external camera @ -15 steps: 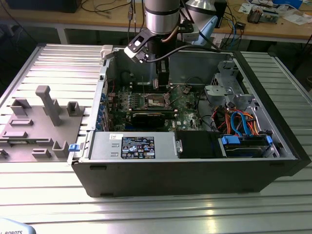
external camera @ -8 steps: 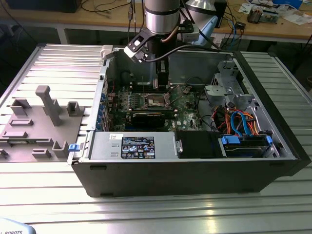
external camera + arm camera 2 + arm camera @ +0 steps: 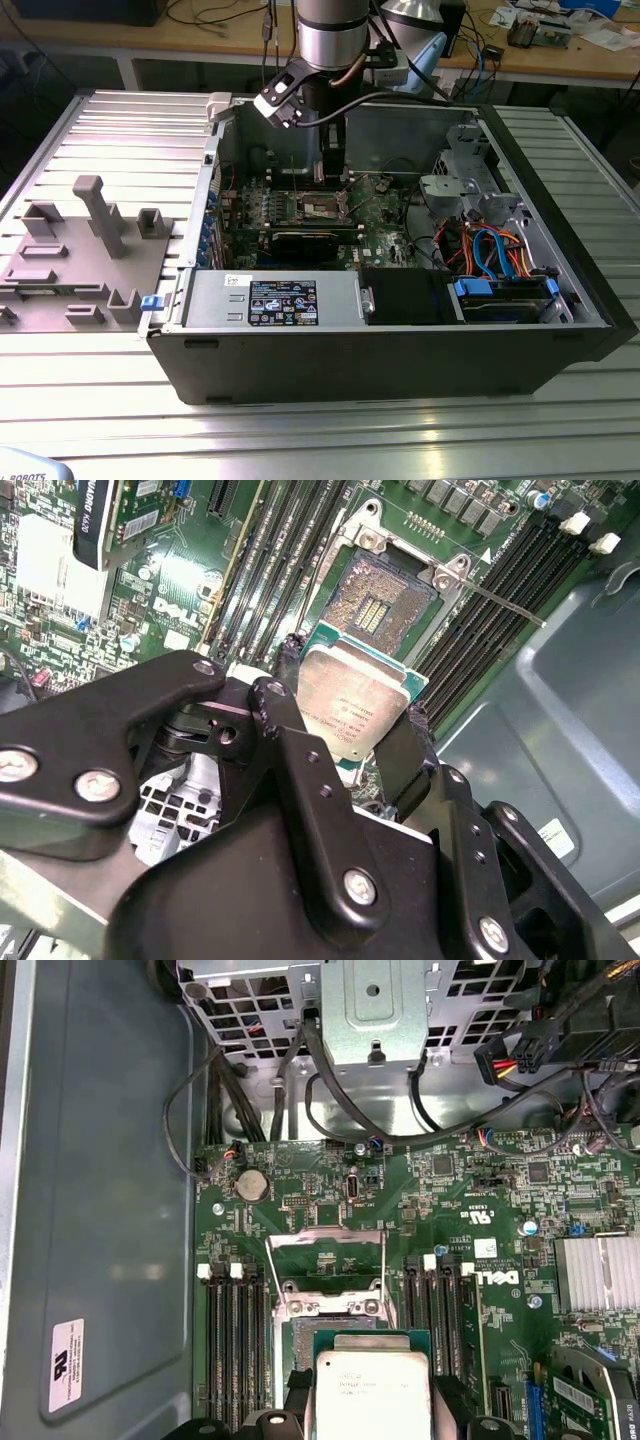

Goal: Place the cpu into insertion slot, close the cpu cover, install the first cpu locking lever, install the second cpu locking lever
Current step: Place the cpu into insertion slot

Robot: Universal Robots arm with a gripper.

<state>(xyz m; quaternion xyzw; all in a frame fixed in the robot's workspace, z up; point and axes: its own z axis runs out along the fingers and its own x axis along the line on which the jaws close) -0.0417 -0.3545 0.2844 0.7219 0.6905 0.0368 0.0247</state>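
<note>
Cpu (image 3: pixel 352 702) is pinched between my fingers (image 3: pixel 285 730), which are closed on two opposite edges of it. It hangs over the green motherboard (image 3: pixel 470 1190), near the insertion slot (image 3: pixel 385 588) and not yet seated in it.

It is a thin, stiff square: a dull silvery metal lid with faint print, stepped in from a green substrate rim. I judge it light and rigid, but slick on those narrow edges and easily hurt underneath. That makes the edges the only sensible place to hold it, and the dark, rough-looking padding on my fingers should help.

The slot is a square well with a brownish, grainy contact field and a bright metal rim. That field looks delicate, so the chip wants lowering flat, not sliding.

In the first wrist view the cpu cover (image 3: pixel 328 1265), a thin pressed-metal frame with a square window, looks folded back. A thin wire locking lever (image 3: pixel 500 602) sticks out across the black memory slots (image 3: pixel 530 565).
</note>
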